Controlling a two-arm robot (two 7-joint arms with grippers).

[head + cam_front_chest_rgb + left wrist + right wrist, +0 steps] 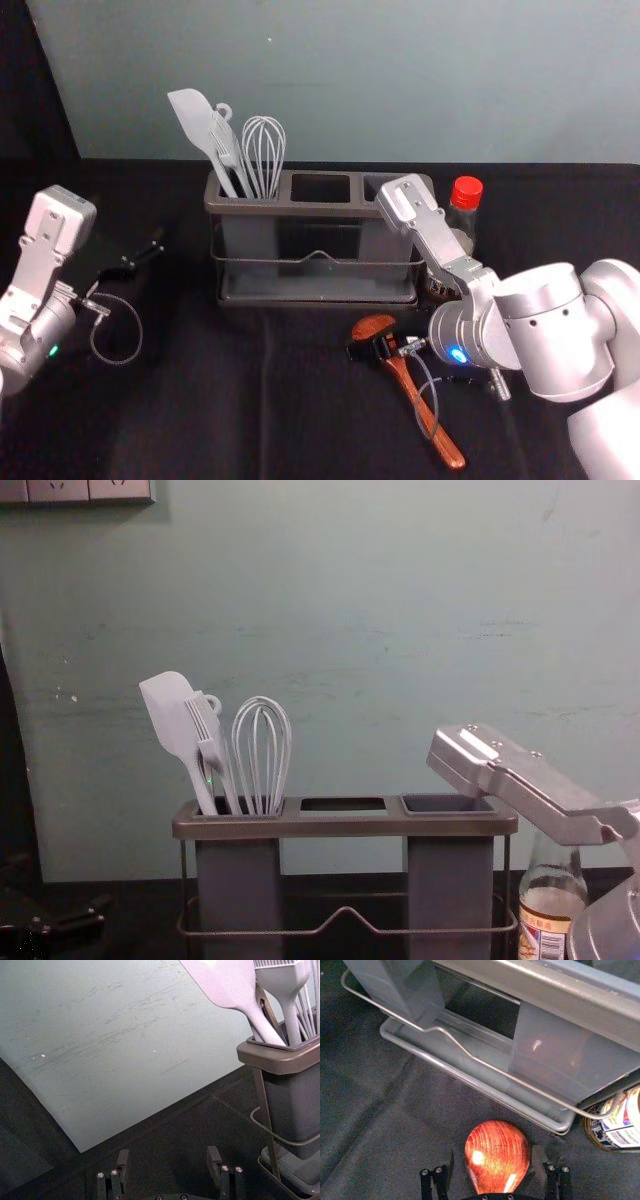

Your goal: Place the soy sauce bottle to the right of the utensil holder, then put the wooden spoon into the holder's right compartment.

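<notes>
1. Wooden spoon (446, 446): lying on the surface (180, 420) before the utensil holder (345, 825); right hand (492, 1160) set wide around it, grip not closed.
2. Recommended: centre on the neck, close firmly, lift, then turn the handle down over the right compartment (447, 804) before lowering.
3. Soy sauce bottle (550, 880): upright, just right of the holder; placement appears met. Label (545, 923) carries print and a barcode (552, 945); brand illegible.
4. Left hand (168, 1160): idle near the holder's left end, spread.
</notes>
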